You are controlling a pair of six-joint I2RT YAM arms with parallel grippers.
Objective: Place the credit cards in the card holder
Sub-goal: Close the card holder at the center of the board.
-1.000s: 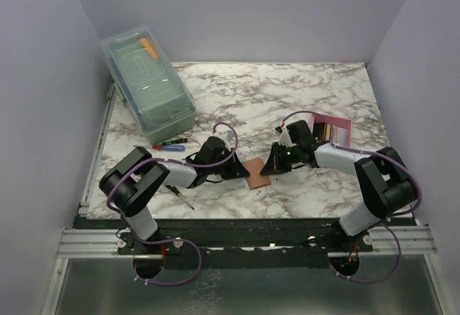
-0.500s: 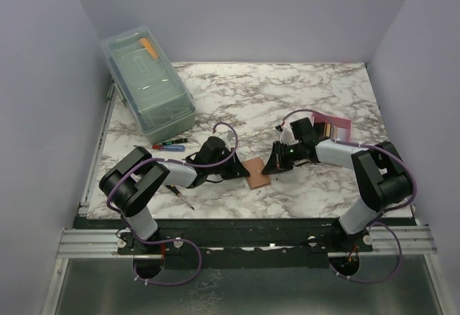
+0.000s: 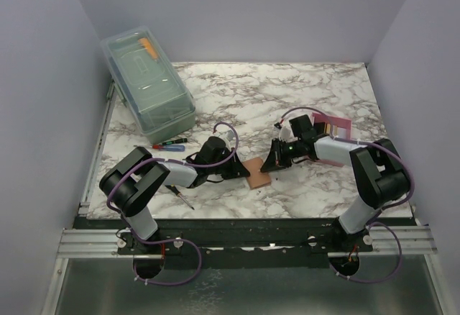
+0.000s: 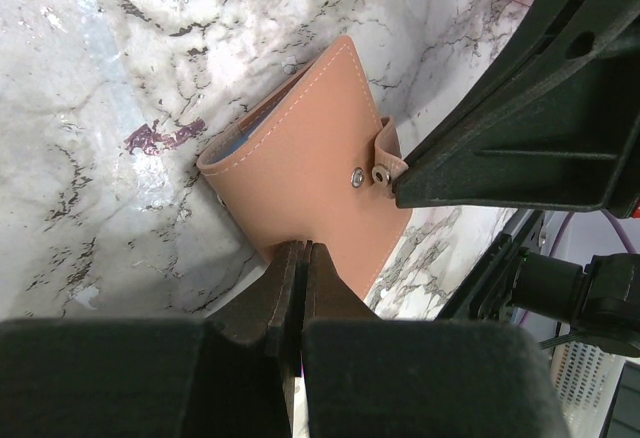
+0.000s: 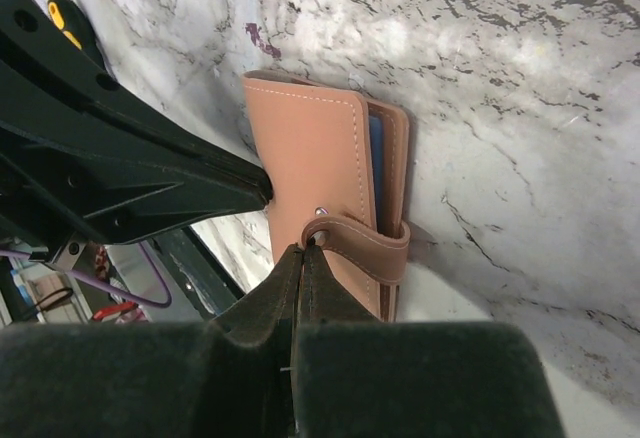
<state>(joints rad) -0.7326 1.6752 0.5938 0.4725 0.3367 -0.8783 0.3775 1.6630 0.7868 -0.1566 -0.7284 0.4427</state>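
The left tool (image 4: 296,258) and right tool (image 5: 303,253) flank the card holder (image 3: 257,175) from either side, tips seemingly almost touching, so passage there is only from the near side, the far side or above. Farther back the bench (image 3: 287,92) lies open across its middle and right, hemmed by the clear bin (image 3: 147,85) far left and the pink tray (image 3: 334,123) just behind the right arm (image 3: 338,153). Small screwdrivers (image 3: 171,146) lie beside the left arm (image 3: 180,175).

Card holder (image 3: 256,173) front-ctr on table (image 3: 287,92); box (image 3: 147,85) back-left; tray (image 3: 335,123) right; screwdrivers (image 3: 169,144) left.
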